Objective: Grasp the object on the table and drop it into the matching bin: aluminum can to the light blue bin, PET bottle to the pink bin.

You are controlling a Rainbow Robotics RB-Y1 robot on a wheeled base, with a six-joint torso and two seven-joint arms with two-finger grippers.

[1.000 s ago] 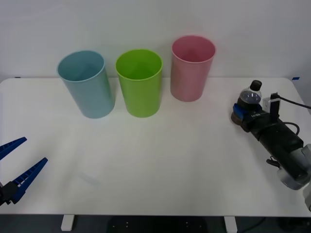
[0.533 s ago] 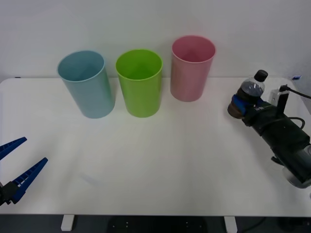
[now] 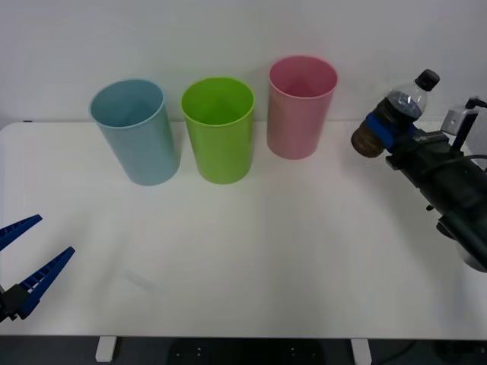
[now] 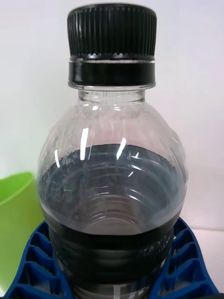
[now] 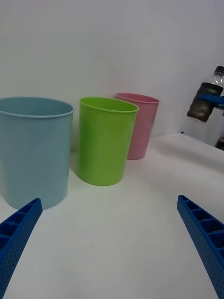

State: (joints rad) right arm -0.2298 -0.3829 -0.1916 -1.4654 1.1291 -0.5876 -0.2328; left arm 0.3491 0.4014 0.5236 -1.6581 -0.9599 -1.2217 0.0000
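Since a moment before, my right tool (image 3: 383, 131) had lifted the PET bottle (image 3: 396, 114) off the desk (image 3: 251, 243), clamped around its lower body, tilted and hanging just right of the pink bin (image 3: 300, 106). The grasp was done; carrying and dropping remained. My left tool (image 3: 27, 262) waited spread open at the white desk's near left edge, a plain pale wall behind.

A plain white wall (image 3: 228, 30) rises behind, evenly lit.
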